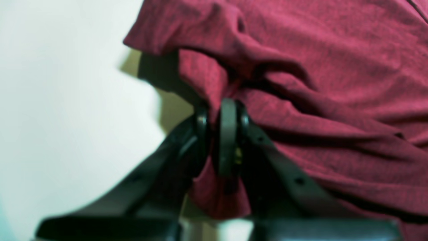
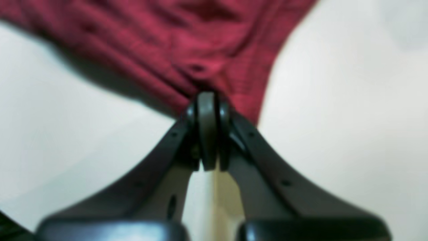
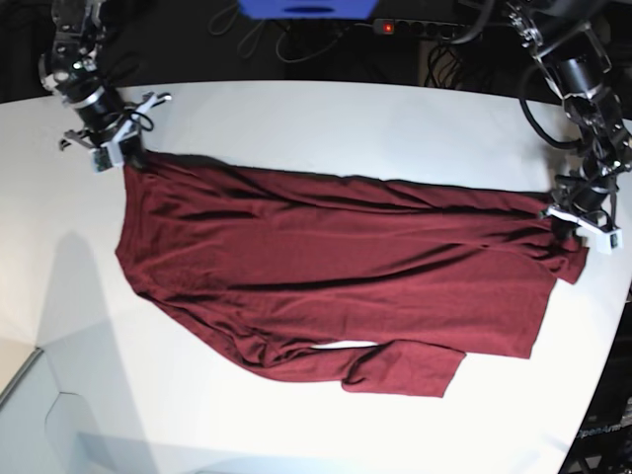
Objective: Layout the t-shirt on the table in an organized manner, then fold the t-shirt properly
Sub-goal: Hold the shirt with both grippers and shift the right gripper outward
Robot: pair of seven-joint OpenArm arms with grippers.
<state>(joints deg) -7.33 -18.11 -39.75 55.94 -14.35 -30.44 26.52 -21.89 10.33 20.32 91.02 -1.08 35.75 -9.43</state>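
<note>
The maroon t-shirt (image 3: 326, 267) lies stretched across the white table (image 3: 326, 118), wrinkled, with a sleeve folded at the front. My left gripper (image 3: 571, 229) is at the shirt's right end and is shut on a fold of the shirt; the left wrist view shows cloth (image 1: 301, 83) pinched between its fingers (image 1: 228, 134). My right gripper (image 3: 126, 158) is at the shirt's far-left corner and is shut on that corner; in the right wrist view the shirt (image 2: 187, 43) fans out from its closed fingertips (image 2: 207, 127).
The table's curved edge (image 3: 602, 375) runs close to the left arm at the right. Something blue shows at the table's far edge. The table's front-left corner (image 3: 30, 365) is near the shirt's left side.
</note>
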